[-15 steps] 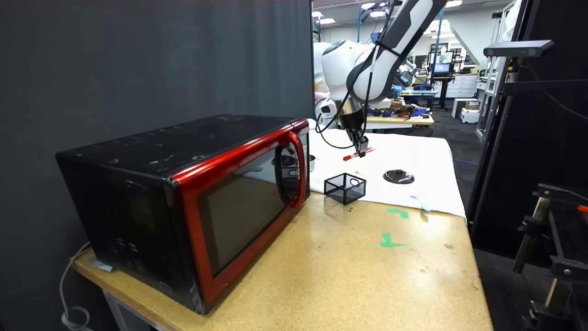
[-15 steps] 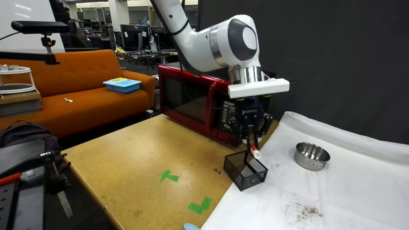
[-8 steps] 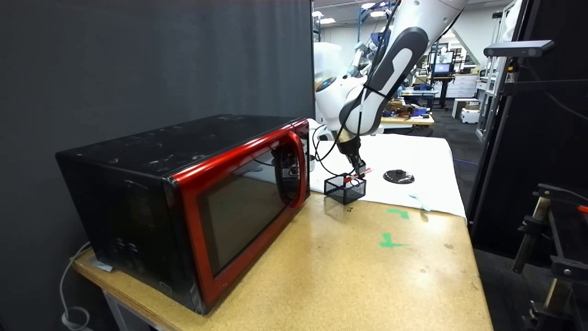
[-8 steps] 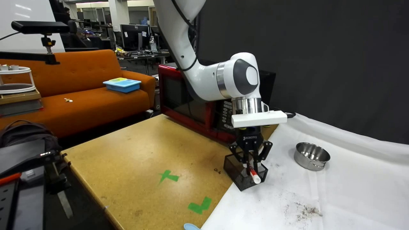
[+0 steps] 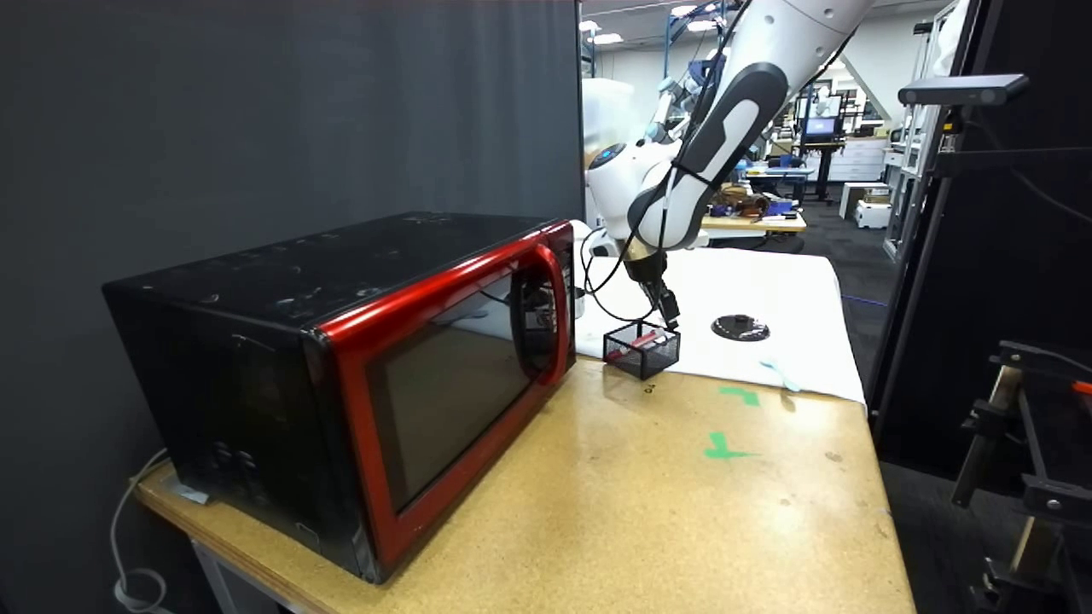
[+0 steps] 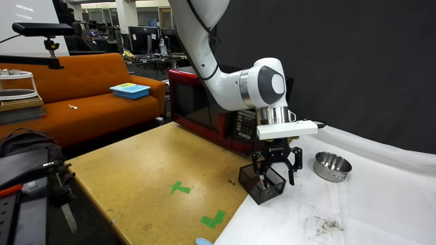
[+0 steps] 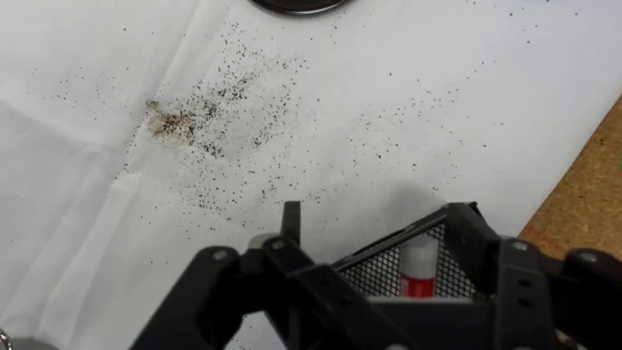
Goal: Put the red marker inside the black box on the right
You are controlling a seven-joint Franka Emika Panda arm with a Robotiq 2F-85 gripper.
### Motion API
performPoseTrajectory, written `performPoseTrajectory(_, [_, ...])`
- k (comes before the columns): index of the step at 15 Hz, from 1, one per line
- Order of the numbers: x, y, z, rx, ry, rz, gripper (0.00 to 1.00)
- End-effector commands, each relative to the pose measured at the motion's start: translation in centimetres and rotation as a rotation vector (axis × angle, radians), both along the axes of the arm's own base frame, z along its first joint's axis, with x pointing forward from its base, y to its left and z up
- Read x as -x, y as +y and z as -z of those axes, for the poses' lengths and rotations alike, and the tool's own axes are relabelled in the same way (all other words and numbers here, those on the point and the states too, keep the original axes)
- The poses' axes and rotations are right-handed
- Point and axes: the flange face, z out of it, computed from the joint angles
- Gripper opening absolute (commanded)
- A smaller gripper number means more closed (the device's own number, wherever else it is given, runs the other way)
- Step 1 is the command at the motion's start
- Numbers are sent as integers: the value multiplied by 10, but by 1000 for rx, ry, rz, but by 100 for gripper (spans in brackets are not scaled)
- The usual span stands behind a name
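Wrist view: the two fingers (image 7: 291, 221) of the claw (image 7: 376, 210) stand well apart. The red marker (image 7: 419, 272) is inside the black box (image 7: 376, 271), below the claw, and shows in the gap between the fingers. Its white end is exposed; the remainder is hidden behind the claw body. One finger overlaps the box; the second is beside it, above a white sheet (image 7: 369, 87).

In an exterior view, the red marker (image 5: 638, 343) is visible through the mesh, set aslant, with its white end toward the claw. In an exterior view, one finger of the claw (image 6: 278, 183) points down over or within the box opening, and the second hangs outside the rim. Contact of the first finger with the mesh or the marker cannot be determined.

Surrounding items: a metal pot (image 6: 332, 166) sits near the claw, on the side of the outer finger. Dark specks (image 7: 177, 121) are scattered over the sheet, ahead of the fingertips in the wrist view. A round black lid (image 5: 740, 329) lies on the sheet, apart from the claw. A microwave (image 6: 190, 107) with a red front stands on the table (image 6: 153, 170), behind the claw in an exterior view.
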Motion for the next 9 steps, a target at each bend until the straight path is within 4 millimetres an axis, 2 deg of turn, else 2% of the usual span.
performPoseTrajectory(1, [-3,-3,-4,-16,-6,-13,100])
performPoseTrajectory(5, [3,6,-24,-103,7,-55,100])
performPoseTrajectory(9, [10,4,-58,-238,-25,-40,100])
